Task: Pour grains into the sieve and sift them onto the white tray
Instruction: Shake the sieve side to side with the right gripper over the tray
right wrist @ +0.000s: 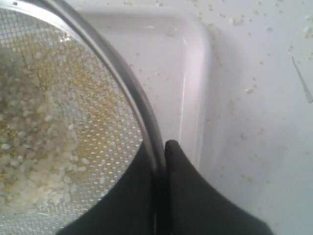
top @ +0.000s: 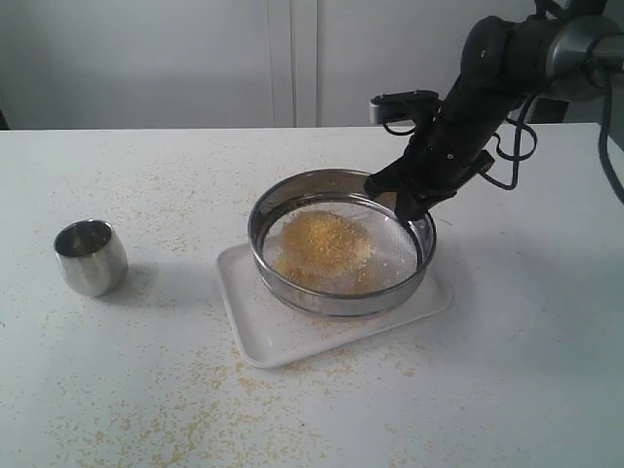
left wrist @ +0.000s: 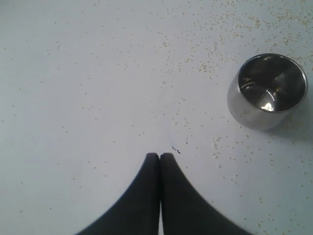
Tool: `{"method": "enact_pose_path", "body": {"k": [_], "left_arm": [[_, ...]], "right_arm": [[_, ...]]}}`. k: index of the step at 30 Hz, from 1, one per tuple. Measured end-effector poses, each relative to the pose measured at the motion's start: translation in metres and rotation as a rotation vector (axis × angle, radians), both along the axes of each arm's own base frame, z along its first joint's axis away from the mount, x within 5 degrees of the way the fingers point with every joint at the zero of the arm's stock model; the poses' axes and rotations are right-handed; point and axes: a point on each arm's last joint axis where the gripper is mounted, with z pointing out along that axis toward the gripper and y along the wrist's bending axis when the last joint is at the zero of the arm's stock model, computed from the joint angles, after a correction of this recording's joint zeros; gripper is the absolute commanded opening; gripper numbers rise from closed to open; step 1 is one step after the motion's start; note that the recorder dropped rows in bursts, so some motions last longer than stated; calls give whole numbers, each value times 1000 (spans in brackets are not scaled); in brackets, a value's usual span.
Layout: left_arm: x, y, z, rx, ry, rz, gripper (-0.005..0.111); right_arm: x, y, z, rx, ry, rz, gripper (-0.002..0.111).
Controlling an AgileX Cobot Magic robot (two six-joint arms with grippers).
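Externally, the sieve (top: 336,304) is shown over the far half of the tray (top: 268,336), grains (top: 320,244) heaped on its mesh. Left wrist: the left gripper (left wrist: 159,157) is pressed together, empty, near the cup (left wrist: 266,90). Right wrist: the sieve is pinched at its rim by the right gripper (right wrist: 161,147); short, level shakes kept within the tray are advised.

the loose heap of tiny grains (top: 322,246) is golden yellow flecked with paler off-white; the wide round stainless-steel sieve (top: 336,304) is shiny silver-grey, its bottom a fine criss-cross mesh; the shallow rectangular glossy white tray (top: 268,333) is unpatterned; the small rounded steel cup (top: 90,258) is mirror silver, dark inside; the flat pale table (top: 526,370) is speckled yellow; the right gripper (right wrist: 159,147) and left gripper (left wrist: 160,155) are matte black
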Motion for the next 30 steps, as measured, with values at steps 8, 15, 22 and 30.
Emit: {"method": "enact_pose_path", "body": {"k": [8, 15, 22, 30], "left_arm": [[0, 0, 0, 0, 0, 0, 1], [0, 0, 0, 0, 0, 0, 1], [0, 0, 0, 0, 0, 2, 1], [0, 0, 0, 0, 0, 2, 1]], "right_arm": [[0, -1, -1, -27, -8, -5, 0], [-1, -1, -3, -12, 28, -99, 0], [1, 3, -2, 32, 15, -113, 0], [0, 3, -2, 4, -13, 17, 0]]}}
